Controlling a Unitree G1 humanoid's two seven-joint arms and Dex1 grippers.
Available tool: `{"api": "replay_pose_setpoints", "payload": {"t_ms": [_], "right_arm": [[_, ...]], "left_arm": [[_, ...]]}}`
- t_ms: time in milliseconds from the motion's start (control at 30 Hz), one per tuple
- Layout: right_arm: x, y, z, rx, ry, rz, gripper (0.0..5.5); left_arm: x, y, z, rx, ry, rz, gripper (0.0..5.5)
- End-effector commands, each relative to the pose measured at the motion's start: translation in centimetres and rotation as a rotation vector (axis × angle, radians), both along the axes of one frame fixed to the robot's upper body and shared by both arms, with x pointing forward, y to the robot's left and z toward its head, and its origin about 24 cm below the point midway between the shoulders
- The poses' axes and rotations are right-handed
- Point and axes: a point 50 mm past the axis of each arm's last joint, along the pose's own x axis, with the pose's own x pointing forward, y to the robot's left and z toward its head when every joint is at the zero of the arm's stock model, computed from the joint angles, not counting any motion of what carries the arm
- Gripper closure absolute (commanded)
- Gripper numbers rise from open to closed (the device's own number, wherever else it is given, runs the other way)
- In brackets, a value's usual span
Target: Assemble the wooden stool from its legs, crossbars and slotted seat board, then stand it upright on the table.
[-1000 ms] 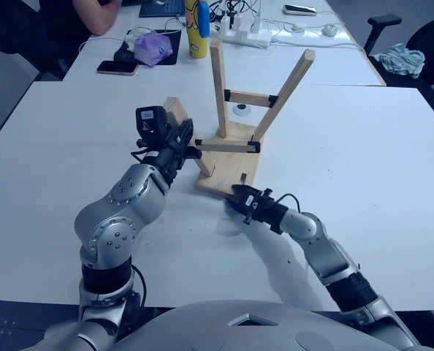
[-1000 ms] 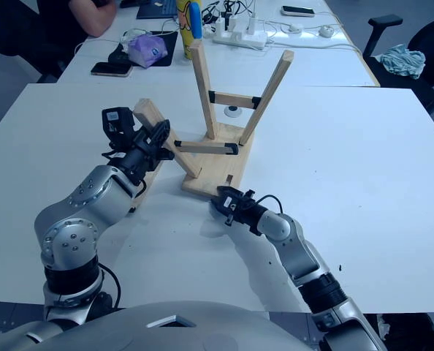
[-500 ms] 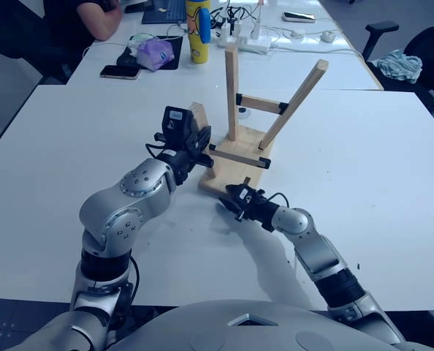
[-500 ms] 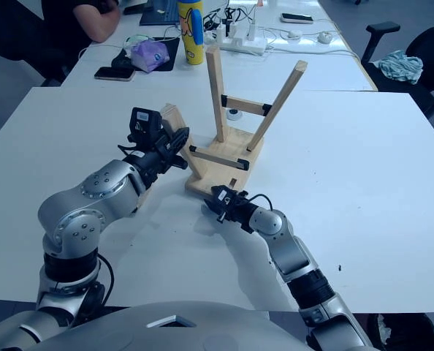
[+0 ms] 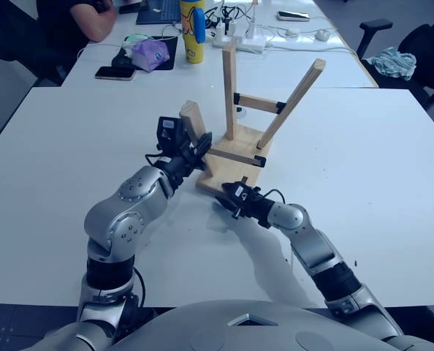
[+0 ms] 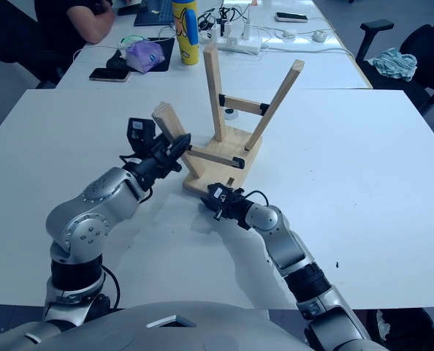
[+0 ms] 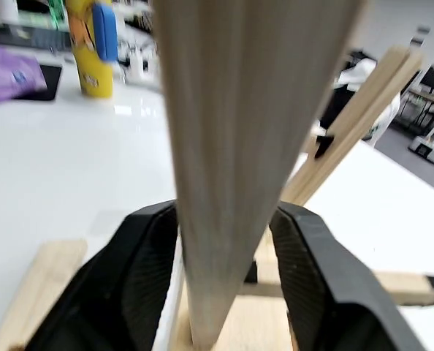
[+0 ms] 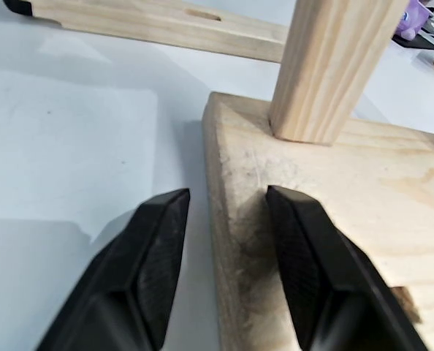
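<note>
Stool upside down on the white table (image 5: 363,161), seat board (image 5: 228,174) lying flat, two legs (image 5: 229,88) standing up from it, joined by a crossbar (image 5: 259,104). Left gripper (image 5: 195,150) opening around a third leg (image 5: 193,123), tilted, lower end at the board. Right gripper (image 5: 231,196) at the board's near edge, jaws parted, straddling that edge.

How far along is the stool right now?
Done: two legs stand in the upturned seat board, joined by a crossbar. In hand: the left gripper is opening around a third leg, tilted at the board's corner, while the right gripper straddles the board's near edge. Left: seating that leg, any remaining parts, then turning everything upright.
</note>
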Motion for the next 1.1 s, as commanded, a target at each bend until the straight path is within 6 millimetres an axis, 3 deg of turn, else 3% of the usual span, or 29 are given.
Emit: {"api": "replay_pose_setpoints", "payload": {"t_ms": [33,200,300,467,567,633,733,800,867,900,967,1033,1100], "right_arm": [[-1.9,-2.4,-4.4,-0.145,0.204,-0.052,3.54],[-1.9,-2.6,-4.8,-0.152,0.191,-0.053,3.54],[-1.9,-2.7,-5.4,-0.172,0.189,-0.05,3.54],[-1.6,-2.6,-5.7,-0.183,0.192,-0.033,3.54],[-1.4,-2.4,-5.8,-0.191,0.191,-0.014,3.54],[-1.4,-2.3,-5.9,-0.191,0.192,-0.012,3.54],[-1.3,-2.2,-6.0,-0.194,0.19,-0.001,3.54],[-1.4,-2.1,-6.1,-0.193,0.19,0.0,3.54],[-1.4,-2.1,-6.1,-0.199,0.19,0.005,3.54],[-1.4,-2.0,-6.1,-0.197,0.189,0.006,3.54],[-1.4,-1.8,-6.0,-0.192,0.189,0.009,3.54],[-1.4,-1.5,-5.9,-0.19,0.189,0.022,3.54],[-1.5,-1.5,-5.9,-0.188,0.191,0.025,3.54]], "left_arm": [[-1.7,1.5,2.8,-0.031,-0.235,-0.052,3.23],[-2.7,2.2,6.4,0.034,-0.501,-0.126,3.62],[-0.9,1.3,9.2,-0.01,-0.593,-0.097,4.12],[3.1,-0.2,11.4,-0.086,-0.564,-0.03,4.77],[5.1,-0.1,13.1,-0.143,-0.548,0.013,5.19],[6.0,-0.2,14.1,-0.197,-0.522,0.016,5.48],[6.2,-0.4,14.6,-0.194,-0.533,0.018,5.48],[6.6,-0.7,13.5,-0.154,-0.478,0.004,5.48],[7.2,-2.0,8.4,-0.082,-0.181,-0.103,5.48],[7.4,-2.0,5.2,-0.101,-0.013,-0.088,5.48],[6.9,-1.9,0.6,-0.091,0.188,-0.087,5.48],[6.3,-1.7,-1.3,-0.069,0.254,-0.075,5.48],[6.1,-2.0,-0.6,-0.07,0.221,-0.071,5.48]]}}
